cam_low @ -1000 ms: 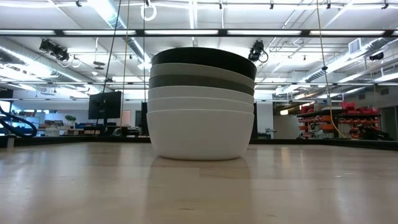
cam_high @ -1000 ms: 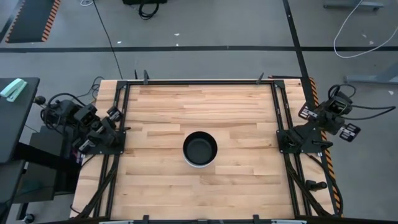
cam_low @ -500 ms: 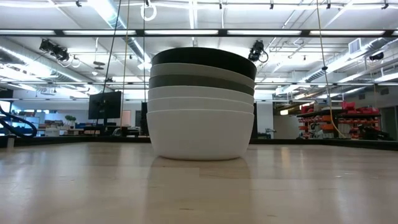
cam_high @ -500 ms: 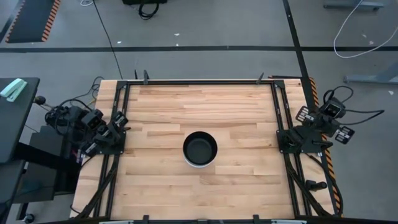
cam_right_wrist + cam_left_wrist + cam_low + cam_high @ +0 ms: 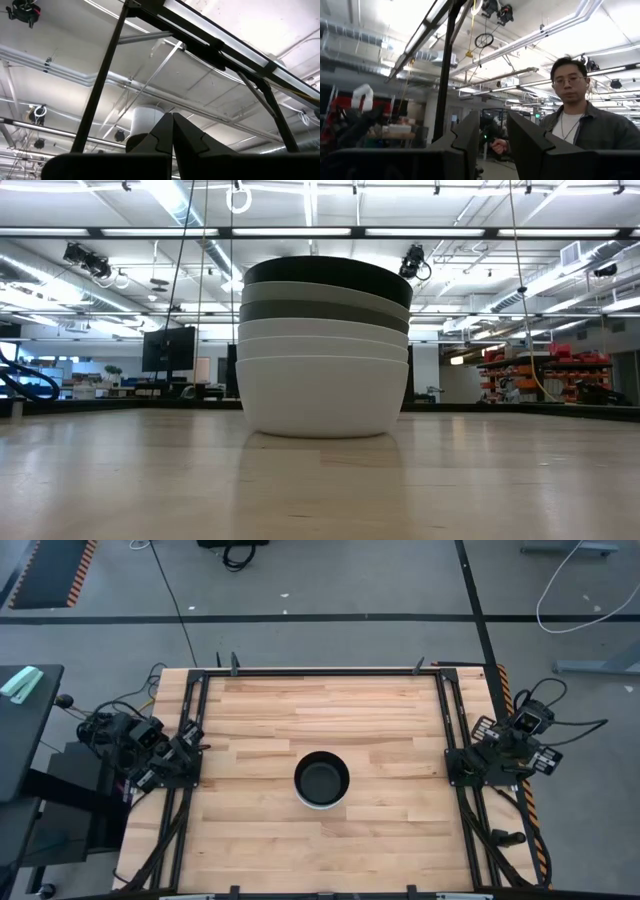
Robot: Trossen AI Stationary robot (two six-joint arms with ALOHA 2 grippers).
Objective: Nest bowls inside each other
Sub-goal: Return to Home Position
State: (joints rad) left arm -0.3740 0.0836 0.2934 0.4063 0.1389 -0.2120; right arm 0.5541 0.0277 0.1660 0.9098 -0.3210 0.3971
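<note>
Both arms have folded back to the desk (image 5: 380, 710) edges. The left pincer (image 5: 493, 125) is released, with a gap between its fingers. The right pincer (image 5: 172, 120) is clenched on nothing. The bowl stack (image 5: 324, 380), black bowl (image 5: 328, 272) topmost, stands between them, well apart from both, so nesting looks complete.

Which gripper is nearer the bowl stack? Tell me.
Neither clearly: left gripper is folded back at the table's left edge, right gripper at its right edge, bowl stack roughly midway.
</note>
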